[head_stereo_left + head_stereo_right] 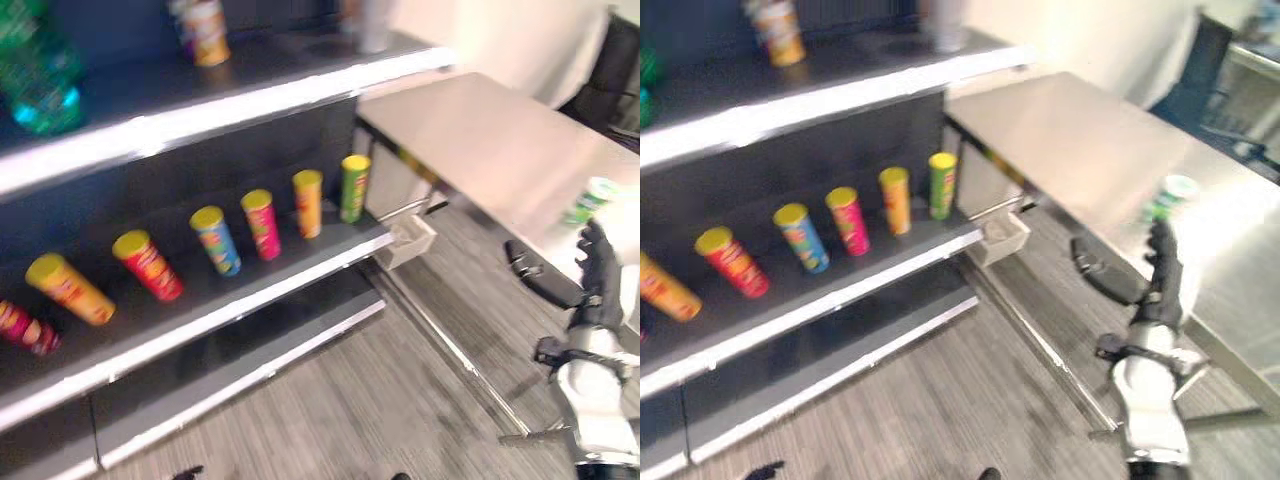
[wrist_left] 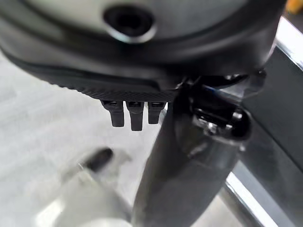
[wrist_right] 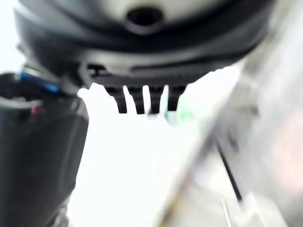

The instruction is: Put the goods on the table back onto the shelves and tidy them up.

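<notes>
The right hand (image 1: 1162, 262) is raised with straight fingers; the left hand (image 2: 135, 111) likewise shows straight fingers.

A green-and-white can (image 1: 1170, 196) stands upright on the table (image 1: 1080, 140), well apart from the shelves (image 1: 250, 290)

Seven chip cans (image 1: 261, 224) stand in a row on the middle shelf (image 1: 250, 300). A few more containers (image 1: 205, 32) and one green bottle (image 1: 38, 75) stand on the shelf above it. One green can (image 1: 1170, 197) stands on the table (image 1: 1090, 140).

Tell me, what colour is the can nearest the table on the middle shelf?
Green can, yellow lid; clearest in the left eye view.
</notes>
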You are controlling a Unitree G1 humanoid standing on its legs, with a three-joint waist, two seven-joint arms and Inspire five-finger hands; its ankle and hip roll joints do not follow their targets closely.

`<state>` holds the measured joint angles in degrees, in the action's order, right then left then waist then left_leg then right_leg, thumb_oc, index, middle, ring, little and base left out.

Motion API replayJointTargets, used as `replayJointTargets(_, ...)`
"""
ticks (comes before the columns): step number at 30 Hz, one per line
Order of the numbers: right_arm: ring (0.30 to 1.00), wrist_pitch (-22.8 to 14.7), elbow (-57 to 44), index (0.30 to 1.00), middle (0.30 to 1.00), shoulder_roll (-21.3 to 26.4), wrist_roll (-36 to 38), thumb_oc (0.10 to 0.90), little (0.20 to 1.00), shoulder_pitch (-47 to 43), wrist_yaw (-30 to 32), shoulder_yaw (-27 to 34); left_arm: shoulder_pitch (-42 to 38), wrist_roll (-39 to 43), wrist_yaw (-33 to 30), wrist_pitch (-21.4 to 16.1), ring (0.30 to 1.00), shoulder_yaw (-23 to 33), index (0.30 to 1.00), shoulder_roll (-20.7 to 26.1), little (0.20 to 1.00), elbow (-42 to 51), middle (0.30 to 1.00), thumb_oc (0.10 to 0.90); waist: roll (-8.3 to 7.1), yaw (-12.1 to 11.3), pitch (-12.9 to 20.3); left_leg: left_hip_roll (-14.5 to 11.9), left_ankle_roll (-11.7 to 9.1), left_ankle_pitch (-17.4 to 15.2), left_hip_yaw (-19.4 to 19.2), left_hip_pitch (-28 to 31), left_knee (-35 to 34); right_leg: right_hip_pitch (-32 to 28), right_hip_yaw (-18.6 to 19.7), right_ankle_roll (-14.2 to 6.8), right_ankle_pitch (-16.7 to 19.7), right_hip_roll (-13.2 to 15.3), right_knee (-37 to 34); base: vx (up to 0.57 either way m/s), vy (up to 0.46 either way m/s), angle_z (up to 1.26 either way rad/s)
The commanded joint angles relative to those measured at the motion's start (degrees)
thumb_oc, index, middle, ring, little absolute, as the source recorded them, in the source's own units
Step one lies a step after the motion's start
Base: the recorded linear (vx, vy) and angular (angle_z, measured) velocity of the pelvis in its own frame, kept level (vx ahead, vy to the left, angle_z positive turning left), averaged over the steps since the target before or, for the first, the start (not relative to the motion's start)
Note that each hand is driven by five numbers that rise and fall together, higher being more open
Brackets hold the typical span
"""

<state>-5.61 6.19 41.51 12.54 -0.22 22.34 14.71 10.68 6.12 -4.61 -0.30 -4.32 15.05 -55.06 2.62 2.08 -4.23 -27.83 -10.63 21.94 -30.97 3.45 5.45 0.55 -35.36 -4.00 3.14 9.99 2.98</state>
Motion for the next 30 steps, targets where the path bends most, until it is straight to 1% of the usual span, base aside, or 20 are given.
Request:
replayJointTargets(1, 0.9, -5.7, -5.4, 0.9, 0.9, 0.5, -1.9, 0.8, 0.9, -11.1, 1.5, 2.1, -5.2, 2.5, -1.4, -2.8, 0.9, -0.1, 0.9, 4.8, 0.9, 3.0, 0.9, 0.8, -3.69, -3.7, -3.5, 3.3, -2.3, -12.1, 7.9, -2.6, 4.2, -2.9, 3.8, -5.8, -0.2, 1.2, -8.0, 0.04, -0.261, -0.68)
replayJointTargets(2, 0.9, -5.5, -5.2, 0.9, 0.9, 1.3, -2.4, 0.8, 0.9, -12.1, 1.2, 1.3, -5.2, 2.7, -1.2, -2.9, 0.9, -0.1, 0.9, 4.7, 0.9, 3.5, 0.9, 0.8, -4.36, -4.3, -3.9, 6.5, -0.8, -15.8, 11.5, -4.1, 4.9, -2.8, 5.3, -5.2, -0.7, 0.8, -8.0, 0.07, -0.261, -0.91)
replayJointTargets(3, 0.9, -5.7, -4.9, 0.9, 0.9, 1.9, -2.6, 0.8, 0.9, -13.6, 1.1, 0.5, -5.1, 2.7, -1.3, -3.2, 0.9, -0.3, 0.9, 4.7, 0.9, 3.9, 0.9, 0.8, -5.32, -4.7, -4.0, 10.4, 1.1, -21.5, 14.3, -5.5, 5.1, -2.7, 6.4, -4.8, -1.0, 0.4, -8.0, 0.11, -0.193, -1.34)
replayJointTargets(4, 0.9, -5.8, -4.5, 0.9, 0.9, 2.2, -2.9, 0.8, 0.9, -14.6, 1.1, -0.1, -5.0, 2.5, -1.2, -3.2, 0.9, -0.4, 0.9, 4.6, 0.9, 4.3, 0.9, 0.8, -5.6, -5.1, -4.1, 13.0, 2.3, -24.0, 15.3, -6.1, 4.9, -2.9, 7.3, -4.9, -1.1, 0.1, -8.0, 0.15, -0.148, -1.39)
replayJointTargets(5, 0.9, -5.7, -4.3, 0.9, 0.9, 2.7, -3.5, 0.8, 0.9, -15.3, 1.0, -0.3, -5.1, 2.2, -0.9, -3.2, 0.9, -0.6, 0.9, 4.5, 0.9, 4.6, 0.9, 0.8, -5.62, -5.5, -4.2, 15.3, 3.0, -24.7, 15.9, -6.3, 3.9, -3.0, 8.3, -5.0, -1.2, -0.4, -8.0, 0.08, -0.063, -1.36)
replayJointTargets(7, 0.9, -5.6, -4.3, 0.9, 0.9, 3.9, -4.8, 0.8, 0.9, -16.8, 1.4, -0.8, -5.7, 1.6, -0.5, -3.4, 0.9, -1.5, 0.9, 4.5, 0.9, 4.7, 0.9, 0.8, -5.91, -6.2, -4.4, 20.0, 4.4, -22.4, 16.8, -10.2, 2.6, -2.8, 9.1, -4.5, -0.7, -0.7, -8.0, 0.07, -0.047, -0.68)
replayJointTargets(8, 0.9, -5.9, -4.3, 0.9, 0.9, 4.9, -4.9, 0.8, 0.9, -18.1, 1.7, -1.4, -6.2, 1.2, -0.3, -3.6, 0.9, -2.5, 0.9, 4.6, 0.9, 4.4, 0.9, 0.8, -5.68, -6.9, -4.7, 23.4, 4.5, -20.5, 18.5, -13.3, 1.3, -3.4, 10.6, -4.2, -1.0, -2.0, -8.0, 0.14, -0.055, -0.1)
replayJointTargets(9, 0.9, -6.1, -4.0, 0.9, 0.9, 5.3, -4.9, 0.8, 0.9, -19.0, 1.9, -2.1, -6.4, 1.0, -0.2, -3.5, 0.9, -3.0, 0.9, 4.5, 0.9, 4.4, 0.9, 0.8, -5.59, -7.3, -5.0, 24.3, 4.5, -19.5, 19.0, -14.6, 1.0, -3.7, 11.2, -4.0, -1.3, -2.6, -8.0, 0.1, -0.043, -0.04)
replayJointTargets(11, 0.9, -6.3, -3.3, 0.9, 0.9, 6.4, -4.8, 0.8, 0.9, -20.5, 1.6, -3.5, -6.6, 1.0, -0.1, -3.5, 0.9, -3.4, 0.9, 4.4, 0.9, 3.9, 0.9, 0.8, -5.21, -7.9, -5.5, 25.1, 4.6, -18.4, 19.1, -15.1, 0.4, -4.5, 12.4, -3.5, -1.8, -3.9, -8.0, 0.13, 0.005, -0.8)
replayJointTargets(13, 0.9, -5.8, -2.1, 0.9, 0.9, 7.1, -6.6, 0.8, 0.9, -21.2, 1.5, -4.6, -6.7, 0.8, -0.2, -3.2, 0.9, -3.3, 0.9, 4.1, 0.9, 2.8, 0.9, 0.8, -4.79, -7.9, -4.6, 25.8, 6.0, -18.2, 19.8, -11.8, -3.9, -5.2, 12.8, -3.8, -2.1, -4.8, -7.9, 0.24, 0.084, -0.75)
replayJointTargets(16, 0.9, -5.2, -1.8, 0.9, 0.9, 7.6, -7.1, 0.8, 0.9, -20.7, 0.9, -4.1, -6.5, 0.1, -0.3, -3.2, 0.9, -3.6, 0.9, 4.2, 0.9, 1.2, 0.9, 0.8, -5.45, -7.2, -3.0, 26.3, 6.6, -17.6, 19.6, -9.0, -6.9, -6.2, 13.4, -3.9, -3.3, -4.5, -6.9, 0.19, 0.085, -0.02)
replayJointTargets(19, 0.9, -4.8, -1.0, 0.9, 0.9, 6.9, -8.7, 0.8, 0.9, -20.4, 1.1, -3.8, -6.5, -0.3, 0.0, -2.9, 0.9, -4.0, 0.9, 4.8, 0.9, 1.1, 0.9, 0.8, -5.72, -6.9, -3.4, 26.4, 8.2, -18.5, 18.6, -6.0, -8.3, -3.5, 13.4, -4.7, -4.9, -2.8, 3.9, 0.15, 0.13, -0.03)
replayJointTargets(20, 0.9, -4.0, -1.3, 0.9, 0.9, 5.8, -9.0, 0.8, 0.9, -20.5, 0.9, -3.5, -7.0, -0.4, -0.4, -2.6, 0.9, -3.8, 0.9, 5.4, 0.9, 0.9, 0.9, 0.8, -5.43, -6.1, -5.2, 26.0, 9.4, -19.1, 18.1, -3.8, -8.5, 1.0, 14.2, -7.0, -3.3, -0.5, 14.5, 0.08, 0.148, -0.22)
replayJointTargets(21, 0.9, -4.0, -1.2, 0.9, 0.9, 5.5, -9.2, 0.8, 0.9, -20.6, 1.1, -3.3, -7.2, -0.6, -0.6, -2.7, 0.9, -4.0, 0.9, 5.8, 0.9, 0.9, 0.9, 0.8, -5.25, -5.8, -5.6, 25.9, 9.9, -19.4, 17.9, -3.3, -8.5, 3.0, 14.6, -7.7, -2.7, 0.5, 18.7, 0.03, 0.115, -0.29)
replayJointTargets(23, 0.9, -4.1, -1.3, 0.9, 0.9, 5.3, -9.6, 0.8, 0.9, -20.4, 1.2, -3.1, -7.2, -0.7, -0.7, -2.5, 0.9, -3.8, 0.9, 6.0, 0.9, 0.8, 0.9, 0.8, -5.44, -6.0, -5.6, 25.9, 10.0, -19.7, 17.6, -2.8, -9.0, 3.9, 14.7, -7.9, -2.7, 2.1, 20.5, 0.06, 0.017, -0.17)
replayJointTargets(25, 0.9, -3.9, -1.7, 0.9, 0.9, 5.2, -10.2, 0.8, 0.9, -19.2, 1.3, -2.0, -6.9, -0.9, -0.8, -2.6, 0.9, -3.5, 0.9, 6.2, 0.9, 1.2, 0.9, 0.8, -5.41, -6.4, -5.1, 25.7, 9.7, -20.3, 18.4, -2.3, -9.7, 3.4, 14.4, -7.2, -2.9, 5.0, 17.3, 0.13, -0.097, 0.18)
replayJointTargets(26, 0.9, -4.0, -1.8, 0.9, 0.9, 5.4, -10.2, 0.8, 0.9, -18.6, 1.9, -0.6, -7.4, -1.2, -0.7, -2.8, 0.9, -3.8, 0.9, 6.4, 0.9, 1.2, 0.9, 0.8, -5.21, -6.6, -4.6, 25.2, 9.1, -20.8, 19.4, -2.7, -10.0, 3.2, 14.5, -6.9, -2.0, 7.4, 12.0, 0.15, -0.194, 0.22)
replayJointTargets(28, 0.9, -3.7, -1.8, 0.9, 0.9, 5.7, -10.2, 0.8, 0.9, -17.4, 2.4, 1.1, -7.8, -1.6, -0.5, -2.8, 0.9, -4.0, 0.9, 6.6, 0.9, 1.4, 0.9, 0.8, -5.62, -6.1, -4.1, 25.2, 8.4, -21.4, 20.8, -2.7, -9.9, 2.9, 16.4, -8.0, 2.1, 8.7, 4.0, 0.16, -0.248, 0.31)
replayJointTargets(29, 0.9, -3.3, -1.6, 0.9, 0.9, 5.8, -10.3, 0.8, 0.9, -15.8, 2.3, 2.4, -7.8, -2.2, -0.5, -2.8, 0.9, -3.6, 0.9, 6.8, 0.9, 1.0, 0.9, 0.8, -6.6, -5.7, -3.7, 25.2, 7.7, -22.0, 21.6, -2.2, -9.6, 1.9, 19.1, -9.1, 4.6, 8.9, -0.1, 0.12, -0.201, 0.31)
replayJointTargets(30, 0.9, -3.3, -1.7, 0.9, 0.9, 5.7, -10.3, 0.8, 0.9, -15.6, 2.3, 2.5, -7.8, -2.3, -0.5, -2.8, 0.9, -3.6, 0.9, 6.9, 0.9, 1.0, 0.9, 0.8, -6.7, -5.8, -3.7, 25.2, 7.7, -22.0, 21.5, -2.3, -9.5, 1.8, 19.1, -9.2, 4.9, 8.9, -0.6, 0.21, -0.241, 0.57)
